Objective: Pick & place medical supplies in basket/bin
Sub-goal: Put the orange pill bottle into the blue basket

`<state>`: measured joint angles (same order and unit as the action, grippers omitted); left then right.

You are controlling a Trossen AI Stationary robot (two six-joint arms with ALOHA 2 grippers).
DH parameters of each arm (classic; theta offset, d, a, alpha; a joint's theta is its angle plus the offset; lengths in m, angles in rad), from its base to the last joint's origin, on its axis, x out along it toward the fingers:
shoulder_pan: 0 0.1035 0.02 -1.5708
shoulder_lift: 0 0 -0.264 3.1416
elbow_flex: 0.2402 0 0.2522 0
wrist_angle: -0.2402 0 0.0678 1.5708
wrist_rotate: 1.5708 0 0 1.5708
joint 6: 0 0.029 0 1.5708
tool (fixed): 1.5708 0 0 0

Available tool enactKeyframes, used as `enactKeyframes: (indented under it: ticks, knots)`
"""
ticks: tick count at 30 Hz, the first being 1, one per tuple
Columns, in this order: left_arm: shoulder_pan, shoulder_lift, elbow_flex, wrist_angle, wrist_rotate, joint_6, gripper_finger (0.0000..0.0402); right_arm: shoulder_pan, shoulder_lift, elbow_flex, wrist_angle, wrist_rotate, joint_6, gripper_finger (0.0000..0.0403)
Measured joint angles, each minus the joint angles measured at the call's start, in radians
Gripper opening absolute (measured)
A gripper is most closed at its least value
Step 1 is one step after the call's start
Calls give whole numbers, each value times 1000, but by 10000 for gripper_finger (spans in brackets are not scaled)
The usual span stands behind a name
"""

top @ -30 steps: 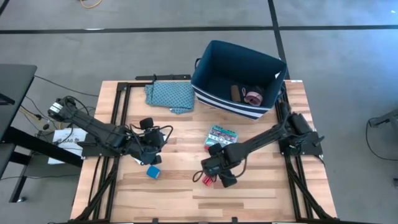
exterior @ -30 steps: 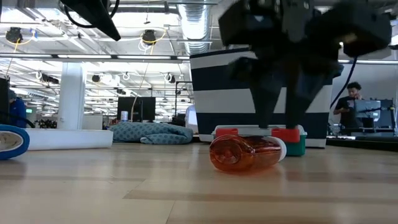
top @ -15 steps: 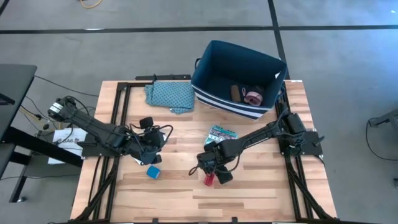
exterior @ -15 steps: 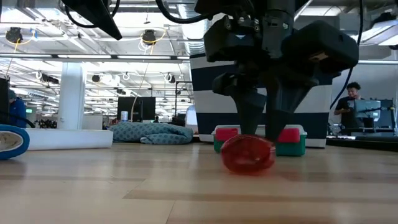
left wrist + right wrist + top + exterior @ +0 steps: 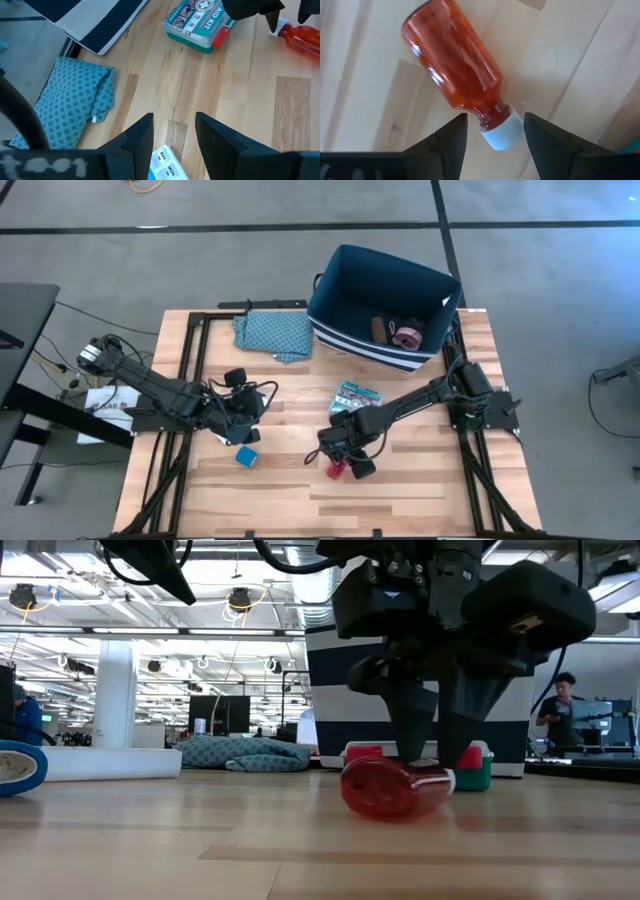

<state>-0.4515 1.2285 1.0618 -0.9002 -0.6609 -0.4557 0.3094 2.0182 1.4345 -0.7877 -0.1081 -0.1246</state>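
We find the right gripper [image 5: 492, 131] at lower centre, fingers spread, straddling the translucent red white-capped plastic bottle's [image 5: 456, 70] neck, nothing gripped, positioned for pickup.

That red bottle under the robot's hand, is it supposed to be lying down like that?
The red bottle lies tipped on its side on the table, white cap on, nothing spilled. The right hand straddles its neck, open. Nothing else looks odd.
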Motion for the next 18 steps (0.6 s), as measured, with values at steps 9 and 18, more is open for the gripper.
enactKeyframes:
  ticks: [9,18]
  knots:
    - [0,0,0,0,0,-18,137,45,42,-2,2,0,20,187]
    - [0,0,0,-2,27,-29,137,63,70,3,26,9,107,184]
